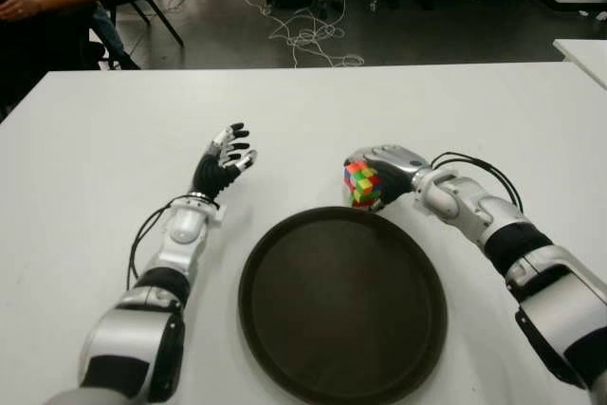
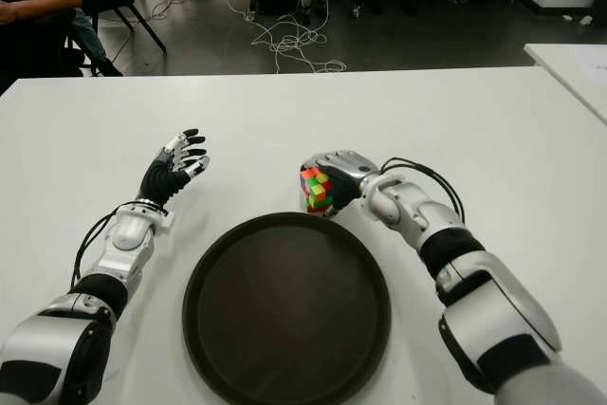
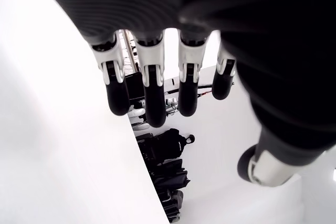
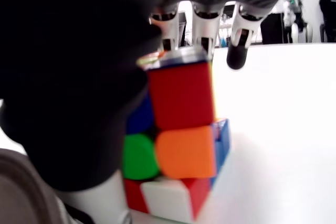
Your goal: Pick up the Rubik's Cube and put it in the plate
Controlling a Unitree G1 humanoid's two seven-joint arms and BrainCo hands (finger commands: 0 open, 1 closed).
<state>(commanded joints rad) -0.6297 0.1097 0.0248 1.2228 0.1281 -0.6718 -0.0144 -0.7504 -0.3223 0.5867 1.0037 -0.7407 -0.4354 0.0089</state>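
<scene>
The right robot hand [image 1: 384, 173] has its fingers curled around the Rubik's Cube [image 1: 361, 184], and the right wrist view shows the cube [image 4: 178, 140] pressed in close between the thumb side and the fingers [image 4: 202, 32]. The cube sits at about 12 o'clock of the plate [image 1: 285, 348], just beside the far rim and a little toward the robot's right. I cannot tell if the cube is lifted or if its bottom touches the white tabletop [image 1: 427, 111]. The big thing for the next move is which way the plate lies from the hand: the middle of the dark round plate is at about 6 o'clock from the cube, straight back toward the robot's body. So the hand likely needs to rise a little to clear the rim, then pull in toward the robot and let go over the middle. The cube has no long side, so it can go down any way up. The right hand is by far the nearer one. The left robot hand [image 1: 223, 160] shows at about 10 o'clock of the plate, well apart from the cube, with its fingers spread and nothing in it.
</scene>
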